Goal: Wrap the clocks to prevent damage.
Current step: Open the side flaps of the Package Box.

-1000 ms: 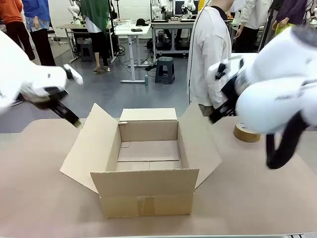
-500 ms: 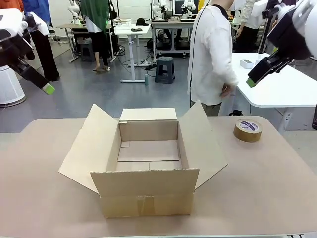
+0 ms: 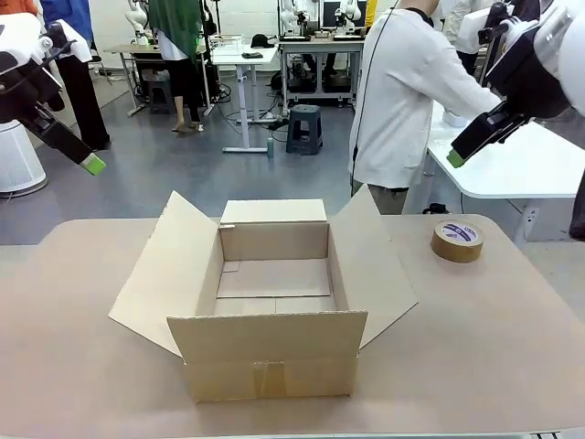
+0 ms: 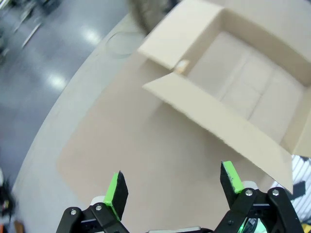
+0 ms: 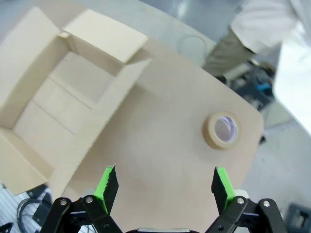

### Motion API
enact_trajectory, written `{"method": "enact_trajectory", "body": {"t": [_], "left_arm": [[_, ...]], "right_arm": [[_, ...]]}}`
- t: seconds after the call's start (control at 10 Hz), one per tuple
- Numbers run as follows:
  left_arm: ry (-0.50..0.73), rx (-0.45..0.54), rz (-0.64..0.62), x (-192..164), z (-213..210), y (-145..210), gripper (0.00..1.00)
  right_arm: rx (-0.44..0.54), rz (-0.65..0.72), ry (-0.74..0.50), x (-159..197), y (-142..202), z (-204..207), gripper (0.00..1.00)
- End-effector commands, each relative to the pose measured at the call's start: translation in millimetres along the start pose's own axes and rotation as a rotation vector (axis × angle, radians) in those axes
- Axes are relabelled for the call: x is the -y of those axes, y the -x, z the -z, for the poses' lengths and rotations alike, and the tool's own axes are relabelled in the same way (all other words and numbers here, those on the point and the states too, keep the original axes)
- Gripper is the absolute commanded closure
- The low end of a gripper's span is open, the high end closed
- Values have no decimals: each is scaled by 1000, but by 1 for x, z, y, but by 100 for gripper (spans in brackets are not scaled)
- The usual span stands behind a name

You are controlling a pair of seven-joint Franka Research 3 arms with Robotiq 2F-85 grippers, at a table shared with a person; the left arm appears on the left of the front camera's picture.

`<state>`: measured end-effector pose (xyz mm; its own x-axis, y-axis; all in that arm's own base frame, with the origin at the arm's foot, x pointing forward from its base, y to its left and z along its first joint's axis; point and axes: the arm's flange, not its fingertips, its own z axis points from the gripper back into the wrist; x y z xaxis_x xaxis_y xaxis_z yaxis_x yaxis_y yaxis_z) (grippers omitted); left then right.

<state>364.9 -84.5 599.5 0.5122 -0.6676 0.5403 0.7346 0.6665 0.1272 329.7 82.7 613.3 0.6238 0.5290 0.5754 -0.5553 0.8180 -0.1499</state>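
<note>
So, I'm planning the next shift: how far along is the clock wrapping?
Done: the cardboard box stands open on the table, flaps out, a tape roll lying apart from it. In hand: nothing; the left hand and right hand hang raised and open, and the person faces away. Left: all the wrapping, by the look of it.

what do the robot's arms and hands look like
The left arm and right arm have smooth, rounded white shells. The left hand and right hand are black, each with two slim fingers ending in bright green pads. Small silver bolts show at the finger joints.
</note>
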Motion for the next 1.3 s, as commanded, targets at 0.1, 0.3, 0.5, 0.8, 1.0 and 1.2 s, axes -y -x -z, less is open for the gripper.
{"method": "enact_trajectory", "body": {"t": [0.1,0.3,0.5,0.8,1.0,1.2], "left_arm": [[428,93,164,-68,-22,8,0],[539,157,234,-95,-29,24,0],[545,166,250,-106,-28,44,0],[537,242,277,-114,-42,60,0],[484,222,271,-115,-40,57,0],[517,211,265,-119,-43,59,0]], "right_arm": [[114,-34,-351,76,-6,-11,0],[205,-56,-474,126,11,2,0],[265,-98,-528,148,31,18,0],[364,-176,-553,153,48,9,0],[362,-168,-535,153,51,8,0],[358,-166,-539,153,52,6,0]]}}
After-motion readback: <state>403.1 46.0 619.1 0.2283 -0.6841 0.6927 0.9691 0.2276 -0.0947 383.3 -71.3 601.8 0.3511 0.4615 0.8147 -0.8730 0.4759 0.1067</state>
